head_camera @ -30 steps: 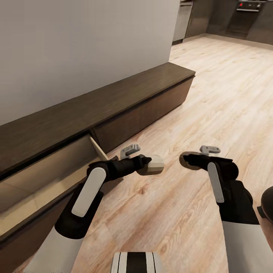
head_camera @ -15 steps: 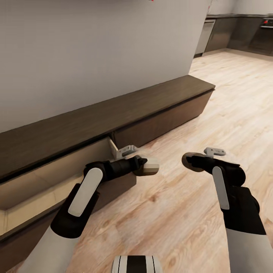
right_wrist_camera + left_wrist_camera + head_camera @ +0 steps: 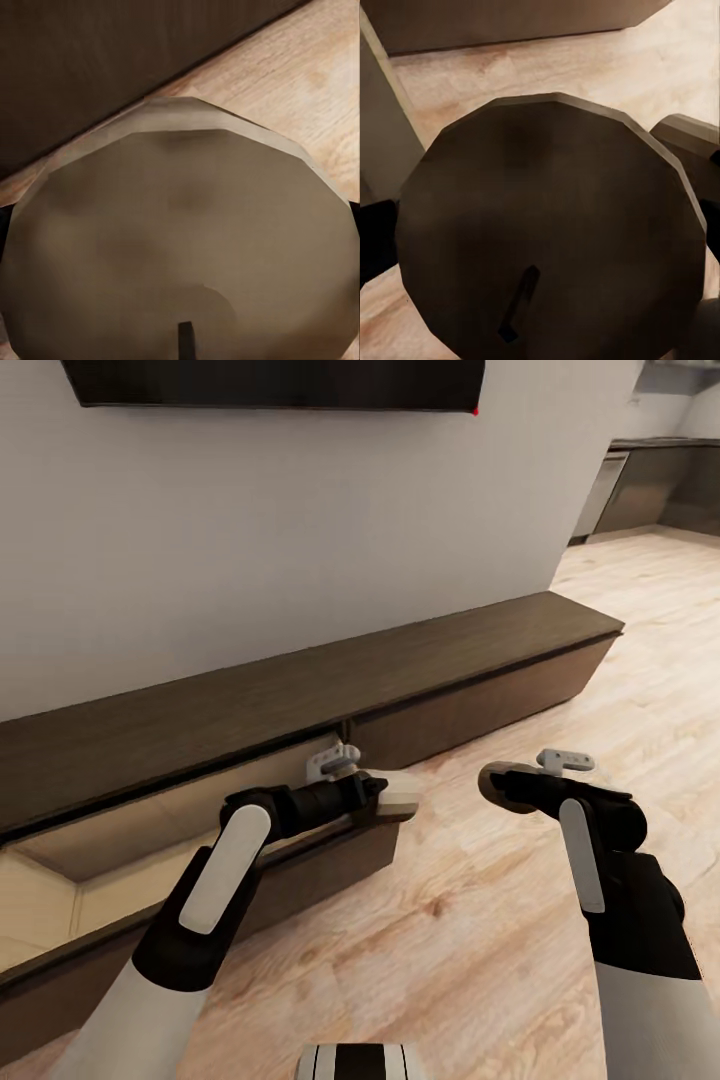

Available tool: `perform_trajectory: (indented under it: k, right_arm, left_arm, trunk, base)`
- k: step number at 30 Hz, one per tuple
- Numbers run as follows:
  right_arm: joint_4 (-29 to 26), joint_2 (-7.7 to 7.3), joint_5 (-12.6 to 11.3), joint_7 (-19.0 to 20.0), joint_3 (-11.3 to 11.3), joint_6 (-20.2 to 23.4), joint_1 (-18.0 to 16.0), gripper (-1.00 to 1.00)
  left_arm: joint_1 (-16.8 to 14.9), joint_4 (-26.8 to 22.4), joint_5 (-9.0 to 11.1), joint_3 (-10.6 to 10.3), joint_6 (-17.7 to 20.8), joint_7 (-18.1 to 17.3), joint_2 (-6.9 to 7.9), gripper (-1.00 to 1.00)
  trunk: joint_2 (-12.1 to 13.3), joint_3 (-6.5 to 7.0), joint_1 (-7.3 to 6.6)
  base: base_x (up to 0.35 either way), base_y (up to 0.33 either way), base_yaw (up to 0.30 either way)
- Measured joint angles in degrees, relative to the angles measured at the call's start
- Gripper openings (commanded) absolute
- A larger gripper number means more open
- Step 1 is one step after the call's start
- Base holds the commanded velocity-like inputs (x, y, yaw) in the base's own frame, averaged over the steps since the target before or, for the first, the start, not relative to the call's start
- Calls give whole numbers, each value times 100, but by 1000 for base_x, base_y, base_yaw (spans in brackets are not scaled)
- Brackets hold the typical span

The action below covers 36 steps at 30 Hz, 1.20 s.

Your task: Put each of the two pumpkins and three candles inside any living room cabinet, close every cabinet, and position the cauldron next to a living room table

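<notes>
head view: the left gripper is closed on a pale candle, held at the near corner of the open drawer of the long dark cabinet; the right gripper clamps a second candle, taupe, above the wood floor and well apart from the cabinet. left wrist view: the flat top of the held candle faces the camera, dark in shadow, its small wick visible. right wrist view: the other candle's top is lit beige, with the wick at its low edge and the dark cabinet front beyond. a wall-mounted black screen hangs above. judged handling — each candle is short, rigid and probably light, with smooth waxy sides that may slip; the surest hold is across the round side wall at mid-height, as both grippers appear to have it, since its low, wide form should resist tipping when set down on the drawer's pale floor — the left candle looks nearest to release
</notes>
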Motion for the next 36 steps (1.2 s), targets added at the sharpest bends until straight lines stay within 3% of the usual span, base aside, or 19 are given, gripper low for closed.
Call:
perform_trajectory:
  k: [7, 10, 13, 15, 16, 20, 23, 25, 31, 33, 36]
  right_arm:
    - [0, 0, -7, 0, 8, 0, 0, -100]
    - [0, 0, -8, 0, 9, 0, 0, -100]
    - [0, 0, -16, 0, 10, 0, 0, -100]
    - [0, 2, -23, 0, 18, 0, 0, -100]
    - [0, 5, -28, 0, 21, 0, 0, -100]
    - [0, 18, -38, 1, 32, -1, 0, -100]
    - [0, 49, -52, 2, 57, -1, 2, -100]
    - [0, 63, -61, 2, 97, 0, 8, -100]
    - [10, 92, -279, 3, 525, -1, 43, -100]
    - [18, 102, -574, 9, 678, -7, 64, -100]
    - [67, 120, -784, 5, 1017, -5, 113, -100]
  left_arm:
    - [13, 0, -1, 19, -10, -4, 5, -100]
    - [41, 0, -20, 149, 5, 6, 20, -100]
    - [91, 1, -19, 217, 2, 11, 145, -100]
    - [202, 3, -112, 278, 28, -5, 390, -100]
    - [231, 0, -28, 364, -21, -14, 443, -100]
    - [339, 1, -18, 556, -18, -27, 519, -100]
    - [453, 2, -51, 787, -7, -26, 656, -100]
    - [482, 1, -1, 828, -29, -27, 689, -100]
    - [524, 1, -2, 895, -30, -14, 738, -100]
    - [528, 6, -10, 912, -28, -6, 749, -100]
    - [531, 11, -18, 925, -7, 14, 833, -100]
  trunk:
    - [9, 155, -18]
    - [13, 222, -26]
    - [17, 288, -33]
    - [20, 332, -38]
    - [21, 355, -41]
    - [27, 443, -51]
    - [31, 510, -59]
    - [34, 554, -64]
    - [42, 687, -80]
    - [44, 731, -85]
    - [48, 798, -93]
  base:
    - [0, 0, 289]
    - [0, 0, 289]
    - [0, 0, 289]
    - [0, 0, 289]
    - [0, 0, 289]
    - [0, 0, 289]
    - [0, 0, 289]
    - [0, 0, 289]
    - [0, 0, 289]
    - [0, 0, 289]
    - [0, 0, 290]
